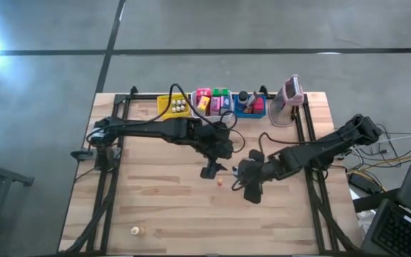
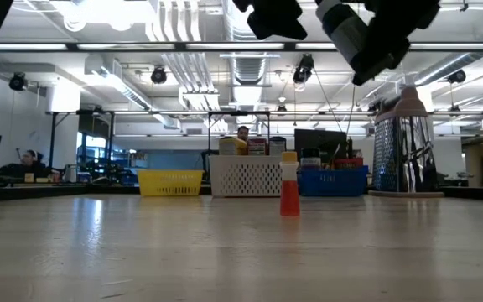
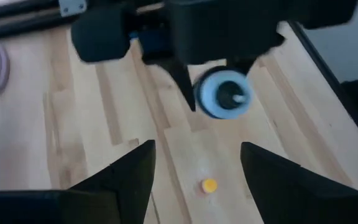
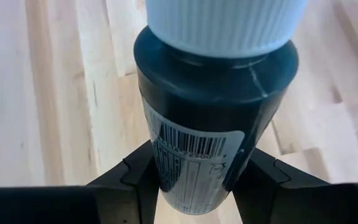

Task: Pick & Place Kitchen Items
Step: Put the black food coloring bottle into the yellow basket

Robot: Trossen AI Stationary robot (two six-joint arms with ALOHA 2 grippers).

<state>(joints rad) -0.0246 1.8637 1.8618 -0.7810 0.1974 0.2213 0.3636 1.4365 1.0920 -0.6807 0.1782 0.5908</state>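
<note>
The right wrist view shows the right gripper (image 4: 191, 180) clamped on a dark bottle (image 4: 213, 118), mid-carry, needing a hand-over next, while the left gripper (image 3: 194, 171) hangs wide directly above a small orange piece (image 3: 209, 185).

Overhead view. A wooden bench (image 1: 163, 214) stands on a grey floor. Along its far edge sit a yellow bin (image 1: 173, 106), a white bin (image 1: 214, 102) filled with pink, green and yellow packets, a blue bin (image 1: 248, 104), and an upright pink-grey device (image 1: 290, 96). The left arm reaches from the bench's left side to mid-bench, its pincer (image 1: 210, 171) above the boards. The right arm reaches in from the right, its pincer (image 1: 251, 191) just beside the left one. A small orange piece (image 1: 220, 181) lies between them. A small whitish piece (image 1: 136, 230) lies near the front edge, well apart.
</note>
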